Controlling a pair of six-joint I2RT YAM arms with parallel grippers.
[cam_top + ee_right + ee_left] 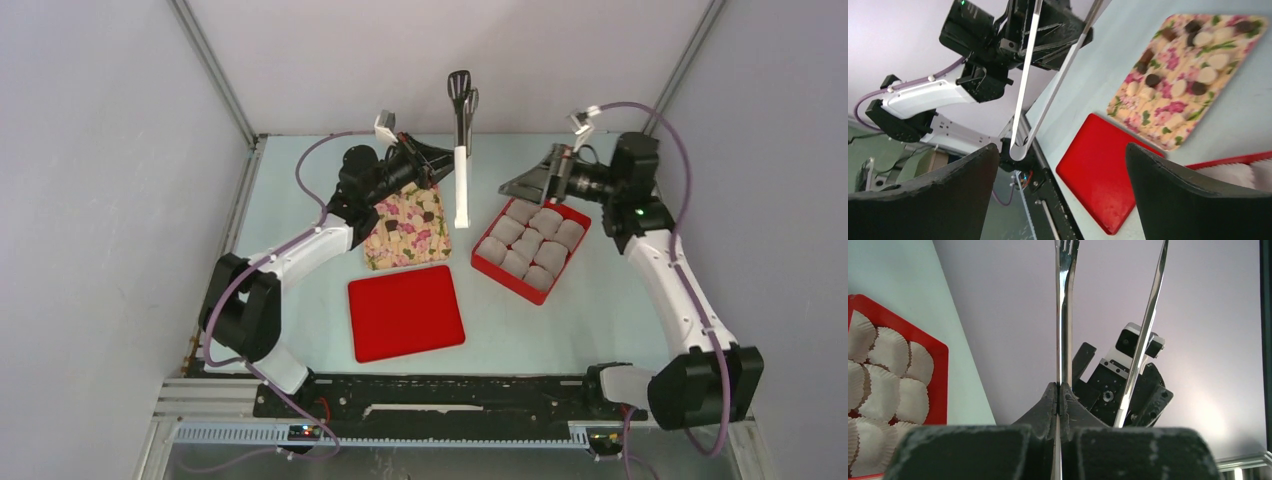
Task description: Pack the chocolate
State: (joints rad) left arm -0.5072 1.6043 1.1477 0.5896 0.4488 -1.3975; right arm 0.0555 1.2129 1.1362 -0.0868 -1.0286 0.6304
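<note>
The chocolate (392,226) lies as small dark and pale lumps on a floral cloth (408,232); it also shows in the right wrist view (1153,80). My left gripper (437,166) is shut on one arm of metal tongs (462,150) and holds them level above the cloth's far edge. In the left wrist view the fingers (1059,395) pinch one tong arm (1063,315), while the other arm stands free to its right. My right gripper (522,186) is open and empty over the far end of the red box (505,280). Its jaws (1062,147) stand wide apart.
The red box holds several crinkled white paper cups (530,240), which also show in the left wrist view (893,355). A flat red lid (405,312) lies near the front, left of the box. Grey walls close in the table on three sides.
</note>
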